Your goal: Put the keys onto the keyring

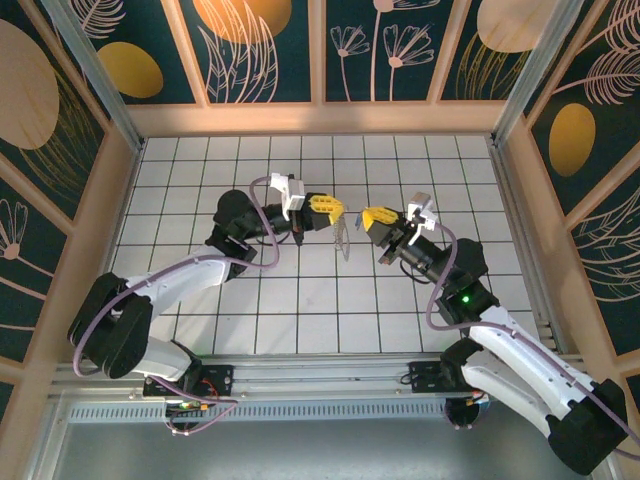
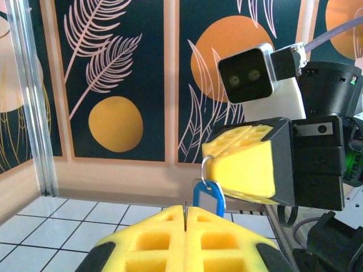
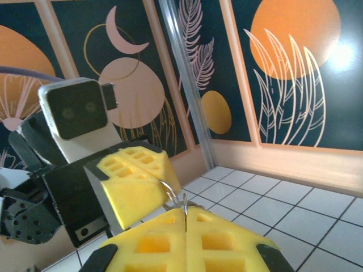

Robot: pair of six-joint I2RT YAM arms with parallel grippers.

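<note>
While both hang above the white tiled counter (image 1: 300, 290), my right hand (image 3: 185, 211) pinches the thin silver wire keyring (image 2: 203, 170), its blue-headed key (image 2: 197, 203) dangling; my left hand (image 2: 185, 213) is pinched shut.

No writing, brand, number or sign can be read; the wall panels (image 1: 265, 50) bear painted leaves and discs, without lettering.

Overhead camera looks down from behind; wrist cameras face each other closely, both seeing yellow-padded left gripper (image 2: 186, 218) and right gripper (image 2: 211, 170).
</note>
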